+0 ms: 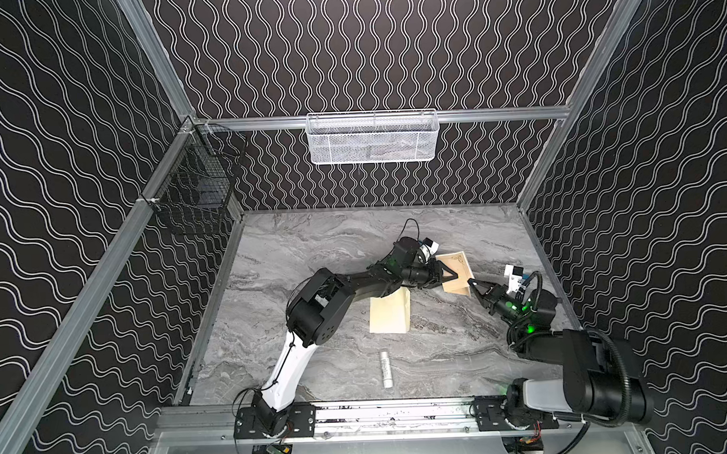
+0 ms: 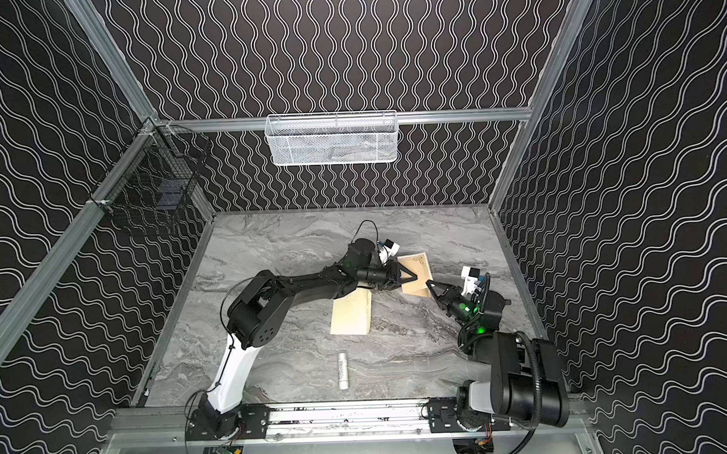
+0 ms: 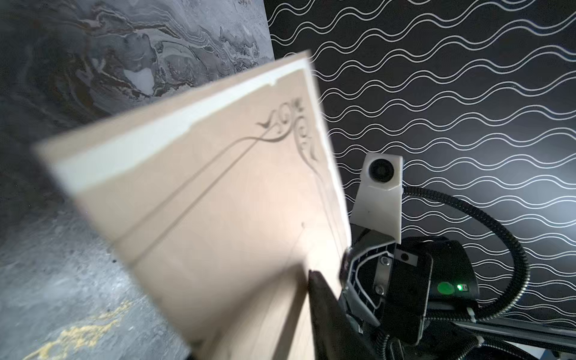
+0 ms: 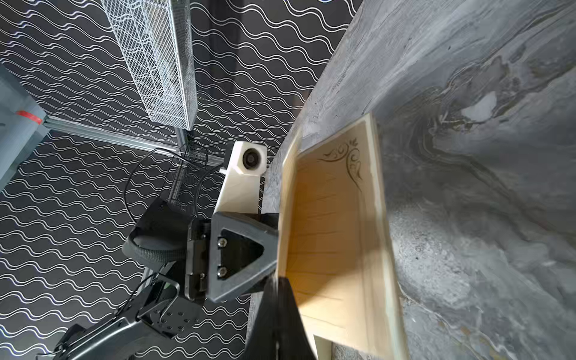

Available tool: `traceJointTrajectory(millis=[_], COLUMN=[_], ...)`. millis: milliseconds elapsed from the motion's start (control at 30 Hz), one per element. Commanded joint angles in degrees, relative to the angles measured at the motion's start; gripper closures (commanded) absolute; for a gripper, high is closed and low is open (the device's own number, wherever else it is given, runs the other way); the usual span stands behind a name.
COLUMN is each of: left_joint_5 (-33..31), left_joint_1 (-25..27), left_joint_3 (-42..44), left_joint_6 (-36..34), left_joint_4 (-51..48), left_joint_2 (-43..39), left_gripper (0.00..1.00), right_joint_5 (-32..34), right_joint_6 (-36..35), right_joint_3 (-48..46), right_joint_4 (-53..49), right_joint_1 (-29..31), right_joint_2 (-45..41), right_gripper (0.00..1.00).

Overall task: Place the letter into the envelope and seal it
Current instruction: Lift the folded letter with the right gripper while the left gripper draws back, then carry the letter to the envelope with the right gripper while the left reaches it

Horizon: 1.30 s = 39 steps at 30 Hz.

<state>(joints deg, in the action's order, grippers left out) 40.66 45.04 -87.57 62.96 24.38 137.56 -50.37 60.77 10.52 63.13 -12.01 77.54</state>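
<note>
Right gripper (image 1: 472, 282) fingers are pressed shut on the letter (image 1: 461, 264) at its near-right corner. Left gripper (image 1: 454, 276) jaws are set around its left edge (clamped or not cannot be told). The letter is held off the table (image 1: 313, 254). The envelope (image 1: 390, 316) is laid flat near-left of it, long axis near-far, under the outstretched left arm (image 1: 355, 284).

The letter (image 1: 459, 268) (image 2: 419, 272), a tan sheet with a thin dark border and corner flourishes, is folded into a half-open V and raised, tilted, above the grey marble table (image 1: 313, 254), while the envelope (image 1: 390, 316) (image 2: 351, 319), pale cream, lies flat nearby, apart from it.
</note>
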Motion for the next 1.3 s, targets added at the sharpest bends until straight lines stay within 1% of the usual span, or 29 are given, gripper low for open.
traceJointTrajectory(millis=[0, 100, 167, 233, 267, 333, 367, 467, 533, 633, 867, 967, 1033, 1133, 1267], left_joint_5=[0.1, 0.0, -0.3, -0.3, -0.1, 0.5, 0.9, 2.0, 2.6, 5.9, 9.5, 11.5, 12.8, 13.4, 13.7], left_joint_1=[-0.2, -0.3, -0.3, -0.3, -0.2, -0.3, -0.3, -0.3, -0.3, -0.5, -1.2, -1.4, -1.5, -1.5, -1.5], left_joint_3=[0.6, 1.1, 1.8, 2.6, 3.1, 3.5, 3.8, 5.3, 7.1, 8.1, 13.6, 15.1, 15.9, 17.0, 17.9], left_joint_6=[-1.2, -2.7, -4.7, -6.2, -6.8, -8.1, -9.0, -12.9, -15.4, -16.9, -22.6, -23.5, -23.7, -22.6, -20.6], left_joint_4=[2.7, 1.7, 0.4, 0.2, 0.4, -0.2, -0.4, -1.9, -2.1, -2.0, -5.1, -5.2, -5.1, -3.6, -1.2], left_joint_2=[-1.4, -2.6, -4.0, -5.1, -5.5, -6.3, -6.9, -9.0, -10.6, -12.2, -19.8, -21.8, -22.5, -23.4, -23.4], left_gripper=[0.75, 0.81, 0.88, 0.90, 0.93, 0.95, 0.97, 0.99, 1.00, 1.00, 1.00, 1.00, 1.00, 1.00, 1.00], right_joint_5=[0.4, 0.4, 0.6, 0.7, 0.8, 1.0, 1.1, 2.5, 1.4, -1.2, -8.6, -12.6, -14.7, -15.6, -15.5], right_joint_6=[-3.0, -4.3, -5.6, -6.7, -7.5, -9.9, -11.7, -19.1, -22.6, -23.7, -19.7, -14.7, -10.0, -4.8, 0.0], right_joint_3=[0.5, 0.8, 1.0, 1.1, 1.2, 2.2, 3.0, 7.7, 10.3, 12.0, 12.1, 10.2, 8.3, 6.0, 4.6], right_joint_4=[-4.5, -7.9, -11.0, -13.9, -16.0, -21.9, -26.0, -42.6, -48.1, -51.0, -46.1, -36.7, -27.5, -17.9, -9.0], right_joint_1=[0.1, 0.1, 0.1, 0.1, 0.2, 0.2, 0.2, 0.1, 0.1, 0.1, 0.1, 0.1, 0.1, 0.3, 2.1], right_joint_2=[-1.9, -3.9, -5.7, -7.6, -8.8, -11.1, -12.5, -15.6, -16.5, -17.2, -18.4, -19.3, -20.2, -21.2, -20.4], right_gripper=[1.00, 1.00, 0.96, 0.92, 0.90, 0.82, 0.75, 0.55, 0.48, 0.45, 0.39, 0.36, 0.37, 0.37, 0.40])
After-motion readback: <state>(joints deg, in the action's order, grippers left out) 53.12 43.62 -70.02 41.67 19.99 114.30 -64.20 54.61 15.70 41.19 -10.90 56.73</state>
